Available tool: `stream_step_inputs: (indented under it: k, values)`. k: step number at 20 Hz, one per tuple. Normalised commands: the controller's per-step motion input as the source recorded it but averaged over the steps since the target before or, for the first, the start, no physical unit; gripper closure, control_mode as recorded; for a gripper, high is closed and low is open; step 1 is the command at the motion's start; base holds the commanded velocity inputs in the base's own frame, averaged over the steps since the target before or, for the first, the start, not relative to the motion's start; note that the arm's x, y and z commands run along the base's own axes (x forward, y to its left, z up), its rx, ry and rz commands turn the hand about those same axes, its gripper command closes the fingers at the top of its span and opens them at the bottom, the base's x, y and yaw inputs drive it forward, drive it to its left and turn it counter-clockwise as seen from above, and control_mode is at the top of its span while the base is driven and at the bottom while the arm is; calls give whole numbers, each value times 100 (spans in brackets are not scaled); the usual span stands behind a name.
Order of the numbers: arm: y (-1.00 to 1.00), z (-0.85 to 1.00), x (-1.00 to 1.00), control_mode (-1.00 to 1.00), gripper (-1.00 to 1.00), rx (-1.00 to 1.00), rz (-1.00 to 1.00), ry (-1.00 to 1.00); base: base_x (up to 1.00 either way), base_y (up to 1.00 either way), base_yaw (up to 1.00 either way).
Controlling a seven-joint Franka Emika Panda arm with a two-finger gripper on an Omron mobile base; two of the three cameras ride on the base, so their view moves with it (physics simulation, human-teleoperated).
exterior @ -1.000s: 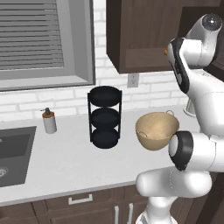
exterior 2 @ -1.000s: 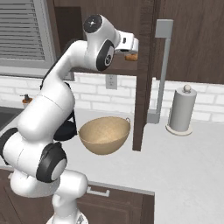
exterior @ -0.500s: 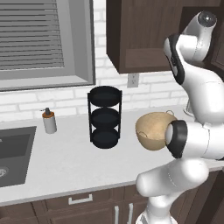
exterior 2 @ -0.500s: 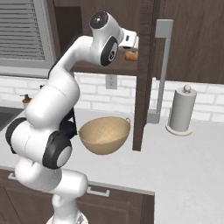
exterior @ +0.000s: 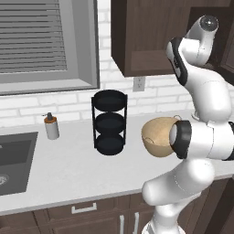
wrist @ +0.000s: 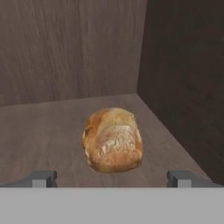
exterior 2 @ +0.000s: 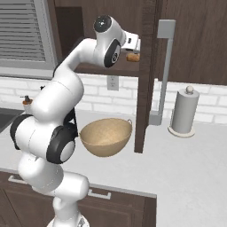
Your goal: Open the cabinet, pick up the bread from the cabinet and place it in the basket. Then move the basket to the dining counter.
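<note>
**Reaching for the roll inside the cupboard**

Nearest, end effector (wrist: 112,179) spread fully wide, empty, fingertips (wrist: 40,178) still short of the small golden-brown crusty bread roll (wrist: 113,140). Resting on the shelf of the dark brown wooden cabinet (exterior 2: 146,66), near its back corner. Likely light, soft, crushable; best pinched gently across the narrow middle. Below on the grey tabletop (exterior 2: 195,159), tan bowl-shaped basket (exterior 2: 105,135) waiting.

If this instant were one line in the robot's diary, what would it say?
step: reaching for bread | cabinet: door open | pincer: open, short of bread | basket: on worktop, empty
</note>
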Motion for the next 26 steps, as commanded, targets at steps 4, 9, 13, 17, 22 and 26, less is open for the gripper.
stream_step_inputs:
  k: [4,9,13,17,22,26]
  values:
    - [-1,-8,26,-100,-100,0,-1,0,0,0,0]
    - [-2,0,22,-100,-100,0,0,0,0,0,0]
    - [-30,0,17,-100,-100,0,-1,0,0,0,0]
    - [-40,0,7,-100,-100,0,-4,0,0,0,0]
    - [-11,-12,9,-100,-100,1,-2,0,0,0,0]
    - [0,-10,23,-100,-100,2,0,0,0,0,0]
